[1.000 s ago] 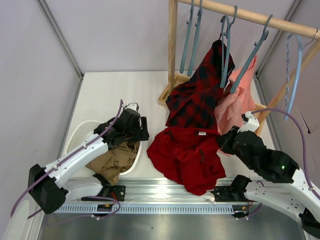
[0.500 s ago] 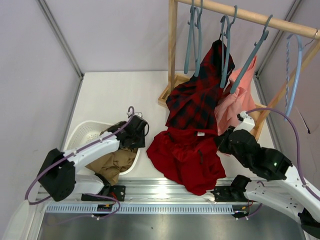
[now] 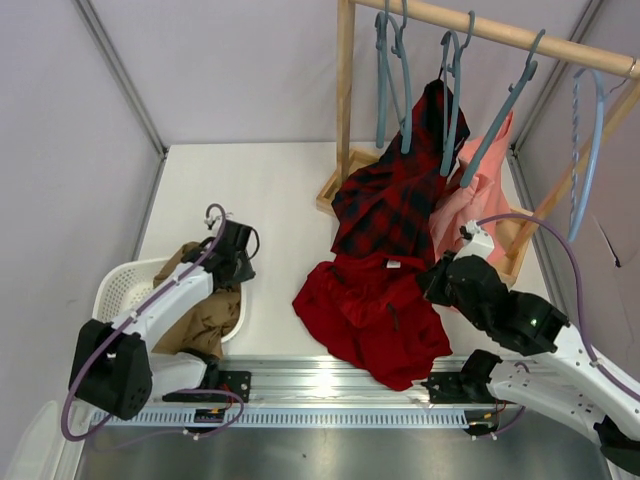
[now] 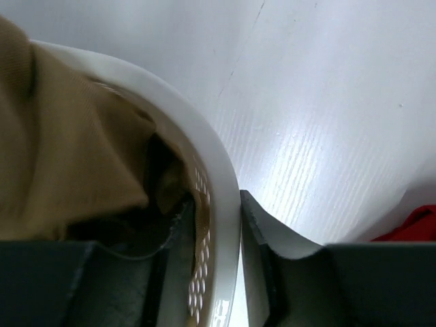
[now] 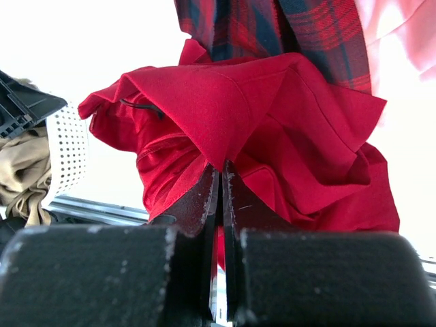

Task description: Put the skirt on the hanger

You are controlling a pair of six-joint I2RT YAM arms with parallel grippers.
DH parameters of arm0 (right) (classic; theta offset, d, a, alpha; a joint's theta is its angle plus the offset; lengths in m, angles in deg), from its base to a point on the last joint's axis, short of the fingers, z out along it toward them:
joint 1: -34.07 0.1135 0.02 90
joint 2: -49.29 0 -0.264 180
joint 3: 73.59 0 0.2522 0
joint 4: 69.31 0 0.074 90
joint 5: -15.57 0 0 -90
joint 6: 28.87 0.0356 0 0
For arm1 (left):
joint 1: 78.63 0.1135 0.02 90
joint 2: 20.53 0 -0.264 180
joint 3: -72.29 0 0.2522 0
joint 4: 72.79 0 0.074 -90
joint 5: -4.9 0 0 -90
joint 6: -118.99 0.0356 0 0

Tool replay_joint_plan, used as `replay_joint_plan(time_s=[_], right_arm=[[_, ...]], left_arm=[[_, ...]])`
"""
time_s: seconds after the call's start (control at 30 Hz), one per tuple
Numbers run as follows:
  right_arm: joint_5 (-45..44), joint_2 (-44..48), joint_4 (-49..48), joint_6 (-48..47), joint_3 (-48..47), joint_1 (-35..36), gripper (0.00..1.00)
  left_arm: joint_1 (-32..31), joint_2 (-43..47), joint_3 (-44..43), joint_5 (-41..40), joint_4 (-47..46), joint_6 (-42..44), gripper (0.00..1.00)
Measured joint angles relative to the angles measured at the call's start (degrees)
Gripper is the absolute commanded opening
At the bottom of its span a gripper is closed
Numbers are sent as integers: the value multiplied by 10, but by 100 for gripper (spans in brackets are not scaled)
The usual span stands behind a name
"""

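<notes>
- Left end effector (image 4: 214,208) clenched on the rim of the white basket (image 4: 204,144); tan garment (image 3: 205,322) inside.
- Skirt (image 3: 365,315) heaped on the table (image 3: 260,190), its top edge under the plaid garment (image 3: 390,195).
- Hanger (image 3: 406,110) hanging on the wooden rail (image 3: 500,35).
- Right end effector (image 5: 221,174) pinching a skirt fold; fingertips partly buried.

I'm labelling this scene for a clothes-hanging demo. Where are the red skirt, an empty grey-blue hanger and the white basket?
skirt (image 3: 372,318), top external view, middle of the red cloth heap.
hanger (image 3: 381,95), top external view, its arm below the rail.
basket (image 4: 208,153), left wrist view, its curved white rim.
</notes>
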Motion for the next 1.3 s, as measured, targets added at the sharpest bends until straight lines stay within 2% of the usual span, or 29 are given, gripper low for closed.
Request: replay_joint_plan(time_s=[0.03, 0.1, 0.13, 0.27, 0.37, 0.47, 0.53, 0.67, 0.73, 0.87, 1.0, 1.3], right_arm=[[1, -1, -2, 0, 0, -1, 0], [4, -5, -5, -1, 0, -2, 0], [4, -7, -6, -1, 0, -3, 0], [7, -13, -9, -2, 0, -7, 0], [10, -19, -13, -3, 0, -15, 0], [17, -23, -21, -5, 3, -28, 0], [22, -24, -26, -7, 8, -38, 0], [39, -26, -35, -13, 20, -66, 0], [48, -27, -39, -15, 24, -79, 0], [71, -26, -57, -22, 33, -100, 0], [90, -28, -64, -35, 34, -108, 0], [104, -17, -64, -43, 34, -112, 0]], left_arm=[[1, 4, -1, 1, 1, 3, 41], [1, 14, -7, 13, 9, 12, 66], [1, 21, -14, 20, 16, 17, 81], [1, 72, -76, 50, 42, 30, 94], [-6, 124, -132, 67, 49, 31, 93], [-46, 165, -187, 70, 53, 27, 88], [-110, 180, -217, 68, 48, 12, 85], [-263, 184, -222, 70, 3, -41, 77], [-324, 163, -221, 61, -22, -70, 72], [-407, 91, -216, 39, -76, -122, 66], [-439, 19, -202, 37, -106, -155, 65], [-441, -76, -196, -19, -121, -192, 63]])
